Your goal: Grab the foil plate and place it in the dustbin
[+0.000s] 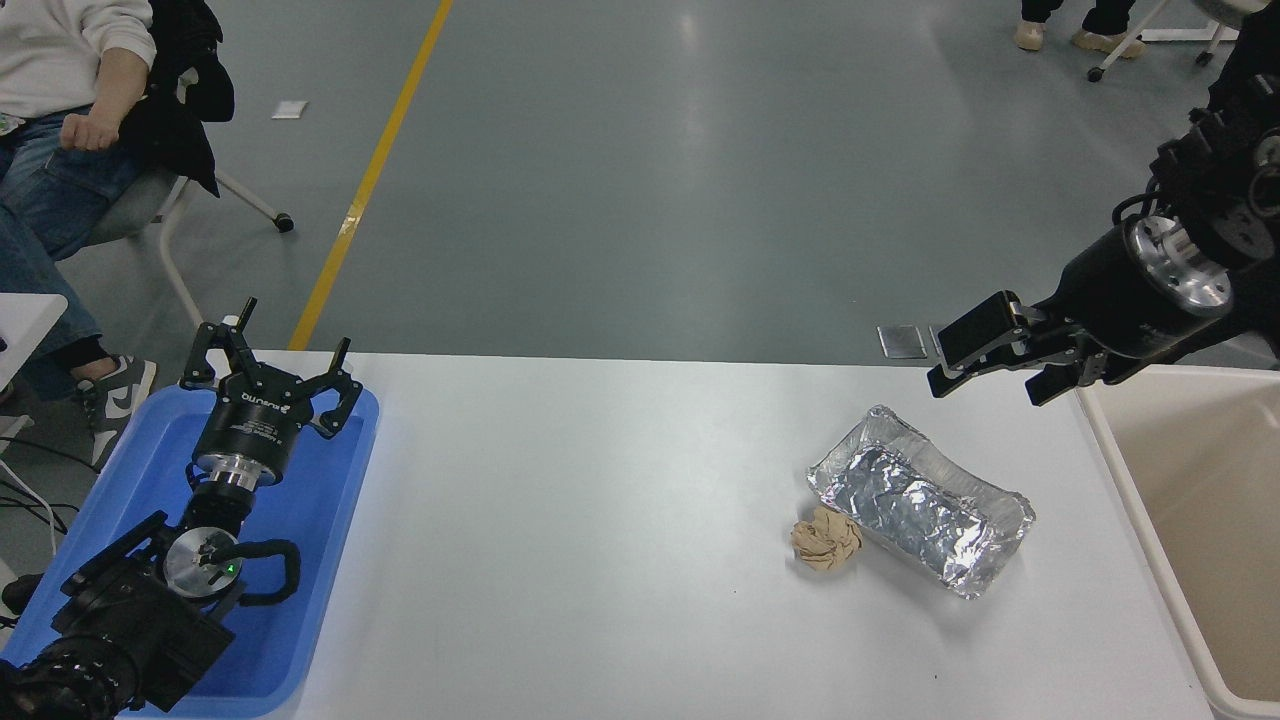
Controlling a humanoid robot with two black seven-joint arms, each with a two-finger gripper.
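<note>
While right hand hangs empty, fingers parted, above counter's far right edge, foil plate lies near right edge, touching paper ball. Advice: descend over far rim, pinch gently, avoid ball. Dustbin just beyond right edge. Left hand parked, spread, left side.

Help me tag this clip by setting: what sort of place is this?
Probably a robotics lab or workshop hall: a grey sealed floor with a yellow line, a white table set with test items, and a person seated on a rolling chair nearby.
</note>
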